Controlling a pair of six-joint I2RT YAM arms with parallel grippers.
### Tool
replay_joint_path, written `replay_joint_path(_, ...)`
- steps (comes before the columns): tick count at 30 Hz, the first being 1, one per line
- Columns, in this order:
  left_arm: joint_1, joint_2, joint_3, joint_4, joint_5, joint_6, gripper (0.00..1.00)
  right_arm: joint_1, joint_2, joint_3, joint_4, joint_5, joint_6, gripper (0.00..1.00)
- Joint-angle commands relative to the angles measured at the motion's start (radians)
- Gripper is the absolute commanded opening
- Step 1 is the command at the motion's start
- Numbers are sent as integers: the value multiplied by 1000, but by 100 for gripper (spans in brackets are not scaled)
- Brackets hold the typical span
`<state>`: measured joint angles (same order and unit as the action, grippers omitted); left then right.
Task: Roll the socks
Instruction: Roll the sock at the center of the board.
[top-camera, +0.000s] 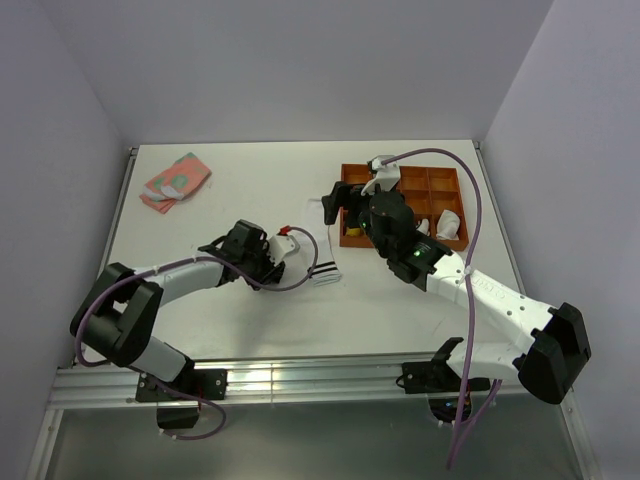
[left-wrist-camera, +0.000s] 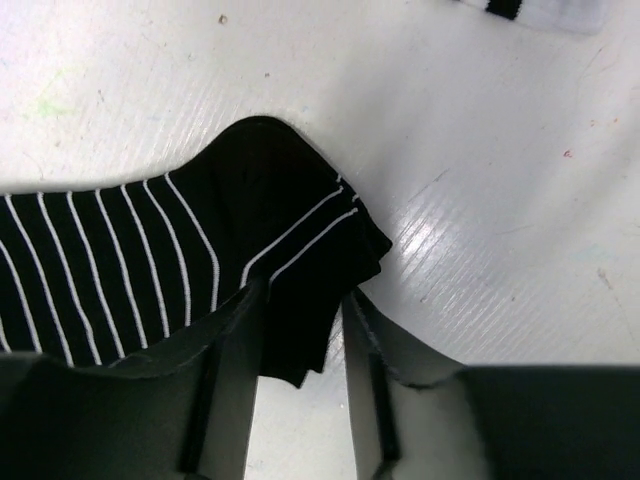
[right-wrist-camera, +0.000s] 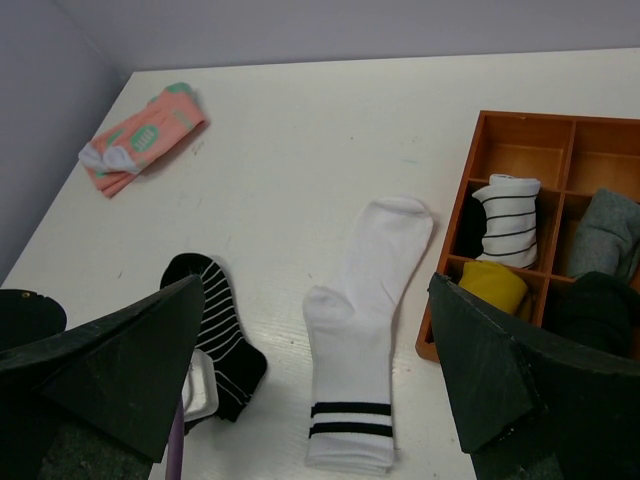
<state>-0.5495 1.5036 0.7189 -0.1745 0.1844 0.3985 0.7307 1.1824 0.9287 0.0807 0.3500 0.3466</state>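
The black, white-striped fabric sock (left-wrist-camera: 150, 260) is lying near-left on the white table (left-wrist-camera: 480, 150), its folded end between the left gripper's (left-wrist-camera: 302, 300) jaws, grip unclear. That arm is stretching low. The right gripper (right-wrist-camera: 315, 300) is gaping wide.

black sock (left-wrist-camera: 150, 260) with thin white stripes lies flat on the white table (left-wrist-camera: 480, 230), running off the left edge. its folded end, a few layers thick, sits right in the left gripper (left-wrist-camera: 303, 310), fabric reaching from one of the fingers (left-wrist-camera: 235, 370) across to the other. can't tell how hard it's pinched tbh. top right corner has a bit of a white sock (left-wrist-camera: 560, 12) with a black band, well apart. table's got a few scuffs and specks.
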Motion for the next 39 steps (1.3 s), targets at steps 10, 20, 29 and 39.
replay_joint_path(10, 31, -3, 59, -69, 197, -20, 4, 4, -6, 21, 21, -5, -21, 100)
replay_joint_path(20, 258, 92, 207, -395, 590, 135, 0, 4, -42, -7, 60, -310, -92, 98)
replay_joint_path(29, 359, 319, 361, -756, 731, 423, 0, 61, 92, -30, 65, -536, -144, 86)
replay_joint_path(39, 410, 506, 468, -1028, 783, 614, 0, 229, 344, -11, 189, -546, -175, 78)
